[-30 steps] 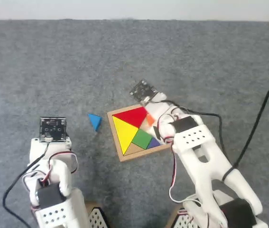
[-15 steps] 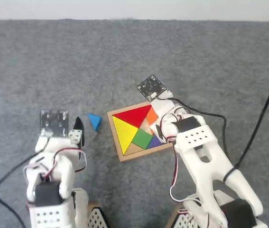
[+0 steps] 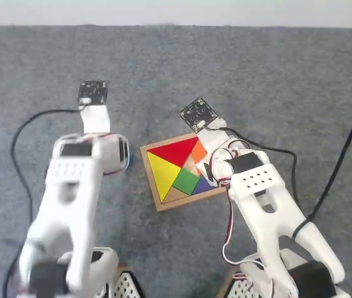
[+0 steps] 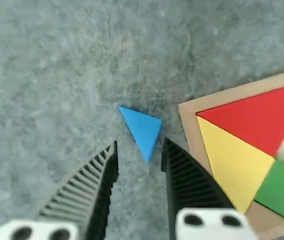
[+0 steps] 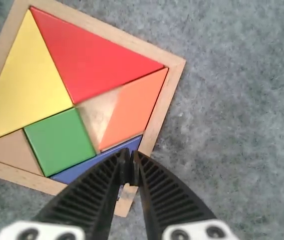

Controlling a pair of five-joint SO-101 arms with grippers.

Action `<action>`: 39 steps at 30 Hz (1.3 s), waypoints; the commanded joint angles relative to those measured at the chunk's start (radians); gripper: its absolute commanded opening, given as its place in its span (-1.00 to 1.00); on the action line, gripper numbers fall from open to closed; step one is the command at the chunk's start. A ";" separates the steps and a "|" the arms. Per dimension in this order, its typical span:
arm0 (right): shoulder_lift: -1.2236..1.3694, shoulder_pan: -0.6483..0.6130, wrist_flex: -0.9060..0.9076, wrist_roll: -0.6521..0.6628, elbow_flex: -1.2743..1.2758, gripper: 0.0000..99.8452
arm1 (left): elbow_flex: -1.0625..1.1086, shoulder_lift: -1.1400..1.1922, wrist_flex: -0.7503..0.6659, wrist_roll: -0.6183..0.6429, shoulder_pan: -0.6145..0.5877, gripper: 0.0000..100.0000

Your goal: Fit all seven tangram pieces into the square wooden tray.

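The square wooden tray (image 3: pixel 158 203) lies mid-table holding red, yellow, green, orange and purple pieces. A bare wood-coloured triangle (image 5: pixel 97 116) shows between the green and orange pieces, and another sits in a corner (image 5: pixel 9 150). The blue triangle (image 4: pixel 143 129) lies on the carpet just beside the tray (image 4: pixel 188 126). My left gripper (image 4: pixel 139 146) is open, one finger on each side of the triangle's near point. My right gripper (image 5: pixel 130 155) is shut and empty over the tray rim (image 5: pixel 174 85), beside the purple piece (image 5: pixel 89 167).
Grey carpet covers the whole table. The left arm (image 3: pixel 76 180) stretches forward on the tray's left, and the right arm (image 3: pixel 256 186) covers the tray's right corner. A black cable (image 3: pixel 337 161) trails at the right. Open carpet lies beyond the tray.
My left arm swung forward from the near left and now straddles the blue triangle with open fingers. My right arm shifted slightly a second ago and has since held still.
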 commanded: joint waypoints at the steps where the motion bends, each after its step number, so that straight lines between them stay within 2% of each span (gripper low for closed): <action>1: -0.050 0.012 -0.019 -0.002 -0.008 -0.95 | -0.185 0.224 0.057 0.055 0.006 -0.72; 4: -0.050 0.012 -0.019 0.000 -0.008 -0.95 | -0.320 0.374 0.155 0.075 0.006 -0.70; 7: -0.050 0.012 -0.019 0.000 -0.008 -0.95 | -0.430 0.496 0.229 0.117 0.005 -0.60; 13: -0.050 0.012 -0.019 0.000 -0.008 -0.95 | -0.549 0.631 0.324 0.137 0.008 -0.51; 21: -0.048 0.012 -0.019 0.002 -0.008 -0.95 | -0.558 0.732 0.319 0.227 -0.023 -0.52; 24: -0.048 0.012 -0.019 0.002 -0.008 -0.95 | -0.570 0.718 0.319 0.269 -0.061 -0.57; 29: -0.048 0.012 -0.019 0.002 -0.008 -0.95 | -0.567 0.652 0.325 0.315 -0.117 -0.50; 39: -0.048 0.012 -0.019 0.002 -0.008 -0.95 | -0.572 0.671 0.295 0.414 -0.066 -0.50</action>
